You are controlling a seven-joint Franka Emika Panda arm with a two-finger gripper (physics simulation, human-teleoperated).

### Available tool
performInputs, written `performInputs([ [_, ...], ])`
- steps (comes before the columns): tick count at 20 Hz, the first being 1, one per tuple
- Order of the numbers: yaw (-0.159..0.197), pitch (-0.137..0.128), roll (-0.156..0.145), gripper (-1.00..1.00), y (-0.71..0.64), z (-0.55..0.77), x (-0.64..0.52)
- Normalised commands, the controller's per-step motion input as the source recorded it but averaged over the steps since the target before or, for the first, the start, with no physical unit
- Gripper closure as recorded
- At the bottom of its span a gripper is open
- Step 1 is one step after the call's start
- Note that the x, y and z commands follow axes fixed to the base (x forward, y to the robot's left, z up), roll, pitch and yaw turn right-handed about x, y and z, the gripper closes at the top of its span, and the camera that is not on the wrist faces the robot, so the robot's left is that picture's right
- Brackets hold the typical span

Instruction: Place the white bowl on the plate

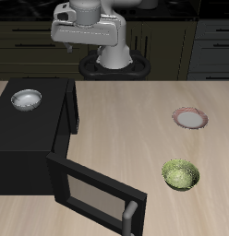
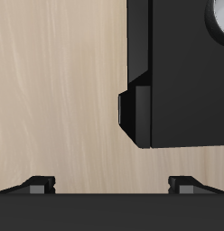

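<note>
White bowl [image 1: 27, 100] sits atop microwave [image 1: 33, 138], well apart from plate [image 1: 190, 118] | end effector [image 2: 112, 185] spread, empty | risk: clipping the open door [image 1: 98, 195] or green bowl [image 1: 179, 174] in transit

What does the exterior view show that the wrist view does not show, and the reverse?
Only the exterior view shows the plate, the green mottled bowl, the microwave's open door and the robot arm. Only the wrist view shows the gripper's fingertips up close, apart with nothing between them. Both show the wooden table, the black microwave and the white bowl on top of it, though the wrist view catches only the bowl's edge.
</note>
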Motion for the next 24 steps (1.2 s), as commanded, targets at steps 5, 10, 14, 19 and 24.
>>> performInputs([
  [5, 0.018, -0.003, -0.026, -1.0, -0.23, 0.07, 0.16],
  [10, 0.012, -0.007, 0.0, -1.0, -0.23, 0.07, 0.18],
  [14, 0.015, 0.015, -0.012, -1.0, -0.28, 0.03, 0.22],
  [19, 0.008, 0.007, -0.04, -1.0, -0.35, 0.05, 0.22],
  [24, 0.007, 0.012, 0.015, -1.0, -0.23, 0.06, 0.18],
])
